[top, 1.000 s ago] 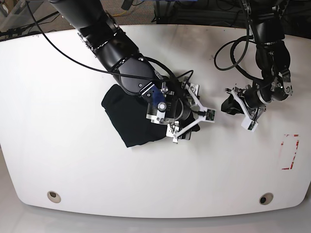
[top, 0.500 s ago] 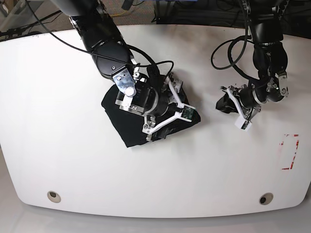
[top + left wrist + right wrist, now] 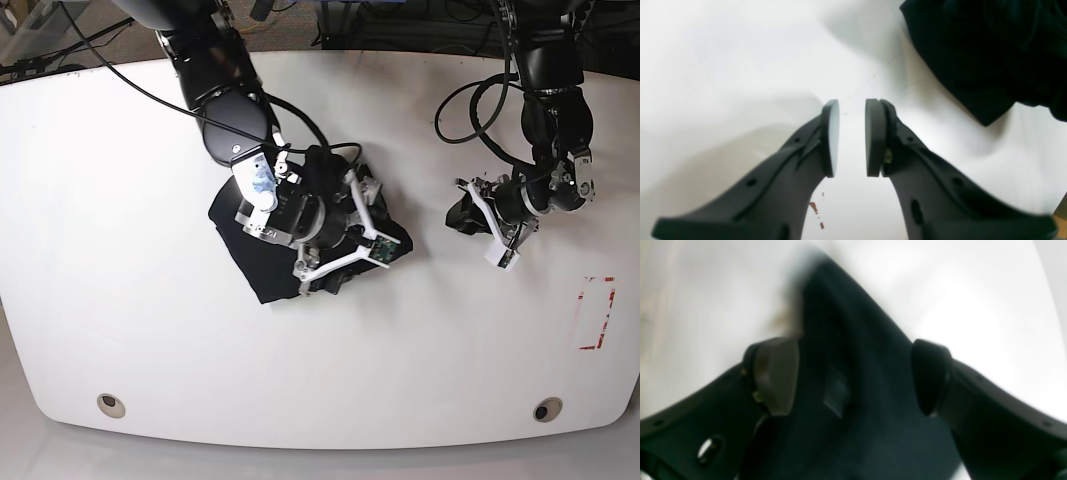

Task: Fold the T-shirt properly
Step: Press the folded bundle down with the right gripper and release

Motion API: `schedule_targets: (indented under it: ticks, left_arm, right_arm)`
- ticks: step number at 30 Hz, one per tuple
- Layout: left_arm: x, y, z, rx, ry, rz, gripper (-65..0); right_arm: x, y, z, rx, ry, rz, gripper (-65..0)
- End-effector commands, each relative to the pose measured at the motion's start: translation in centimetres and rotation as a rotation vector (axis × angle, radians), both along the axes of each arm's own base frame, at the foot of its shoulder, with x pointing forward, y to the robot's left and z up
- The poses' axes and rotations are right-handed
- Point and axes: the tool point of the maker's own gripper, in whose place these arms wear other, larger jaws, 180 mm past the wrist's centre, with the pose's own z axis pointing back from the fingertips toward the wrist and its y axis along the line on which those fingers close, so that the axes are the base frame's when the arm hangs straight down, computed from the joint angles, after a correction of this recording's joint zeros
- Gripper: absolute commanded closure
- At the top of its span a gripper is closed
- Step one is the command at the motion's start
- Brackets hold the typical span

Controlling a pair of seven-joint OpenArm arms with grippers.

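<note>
- Left wrist: my left jaws [image 3: 851, 136] stand slightly parted over bare worktop [image 3: 723, 60], gripping nothing; the T-shirt [image 3: 990, 50] lies up to the right, apart.
- Right wrist: my right jaws [image 3: 853, 376] gape wide astride black, blurred cloth.
- Base: the T-shirt is a compact, rumpled bundle mid-worktop; I judge folding nearly finished, tidying left.

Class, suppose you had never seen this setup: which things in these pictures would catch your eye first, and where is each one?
First comes the black T-shirt, bunched into a dark heap left of centre on the white table. The right pincer hangs open right over it, cloth showing between its fingers in the wrist view. Off to the right, the left pincer stands slightly open over bare table, empty.
</note>
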Motion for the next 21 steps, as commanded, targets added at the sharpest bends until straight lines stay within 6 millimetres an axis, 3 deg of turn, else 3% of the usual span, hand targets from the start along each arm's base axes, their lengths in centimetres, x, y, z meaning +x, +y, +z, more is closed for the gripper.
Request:
schedule_targets:
  ticks: [1,12,14,19,21]
  left_arm:
    - [1.1,0.2,1.7,-0.011,-0.058,-0.001,-11.7]
    - [0.3,0.2,1.0,-0.009,-0.039,-0.002,-11.7]
    - [0.3,0.2,1.0,-0.009,-0.038,-0.002,-11.7]
    - [-0.3,0.3,0.5,-0.007,-0.022,-0.002,-11.7]
    - [-0.6,0.2,0.2,-0.009,-0.015,-0.002,-11.7]
  right_arm:
    - [0.6,1.8,1.4,0.059,-0.015,0.012,-50.7]
    - [0.1,5.6,-2.1,0.195,0.102,0.051,-48.5]
    - [0.1,6.0,-2.4,0.221,0.110,0.056,-42.2]
    - [1.3,6.2,-2.3,0.303,0.103,-0.025,-9.5]
    - [2.1,6.0,-1.9,0.310,0.089,-0.047,-2.1]
